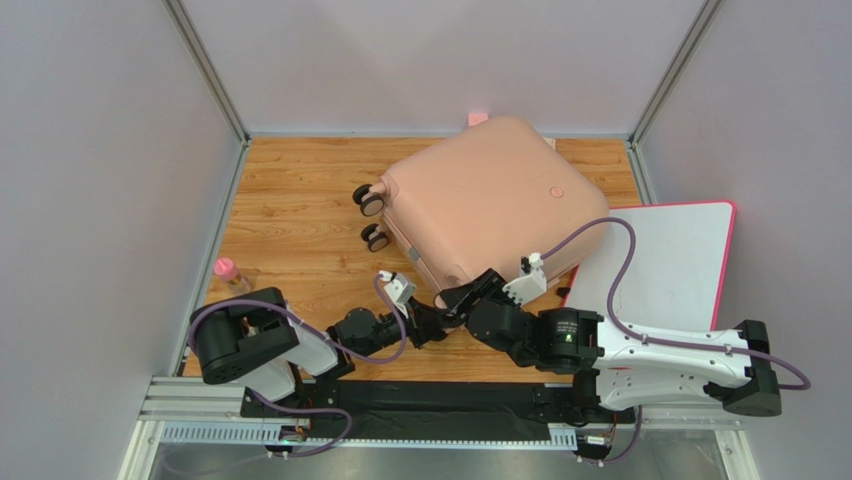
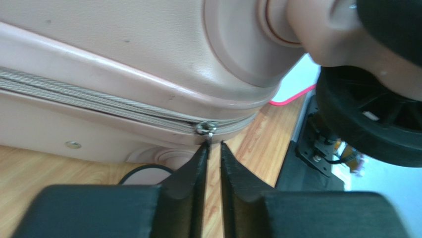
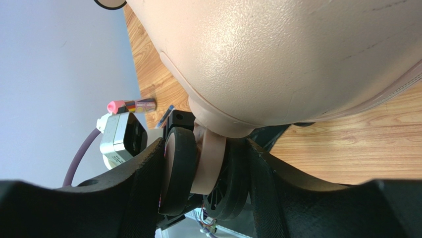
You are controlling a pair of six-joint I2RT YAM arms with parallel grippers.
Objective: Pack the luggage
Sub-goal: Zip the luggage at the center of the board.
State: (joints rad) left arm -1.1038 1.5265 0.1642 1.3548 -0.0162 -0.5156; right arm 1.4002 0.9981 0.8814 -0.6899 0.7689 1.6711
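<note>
1. Nearest us in the overhead view are the black-and-white left arm (image 1: 250, 345) and right arm (image 1: 660, 355). Both reach forward to the same near corner of the case.
2. The wooden surface (image 1: 290, 200) carries everything.
3. The pale pink hard-shell suitcase (image 1: 480, 200) lies flat and closed, shell up, at the middle-rear of the surface, turned at an angle. Its near right corner meets the flat white board with a pink rim (image 1: 665, 260).
4. The right pincer (image 3: 205, 148) is clamped on a black caster wheel (image 3: 178, 168) at the case's near corner, with a finger pressed against each side.
5. A small pink-capped bottle (image 1: 228, 272) stands at the surface's left edge, well apart from the case and unpacked.
6. The left pincer (image 2: 213, 148) stands narrowly apart just under the silver zipper pull (image 2: 206, 129). The hanging tab dips towards the gap, and nothing is gripped.
7. We judge that zipping is the step in hand. The gap is slim and the tab is thin and free to swing, so closing slightly off-line could pinch air or knock the tab aside.
8. The wheel can roll or swivel. A hard tug on the zip could twist it out of the right pincer, letting the case slide and ride onto the board.
</note>
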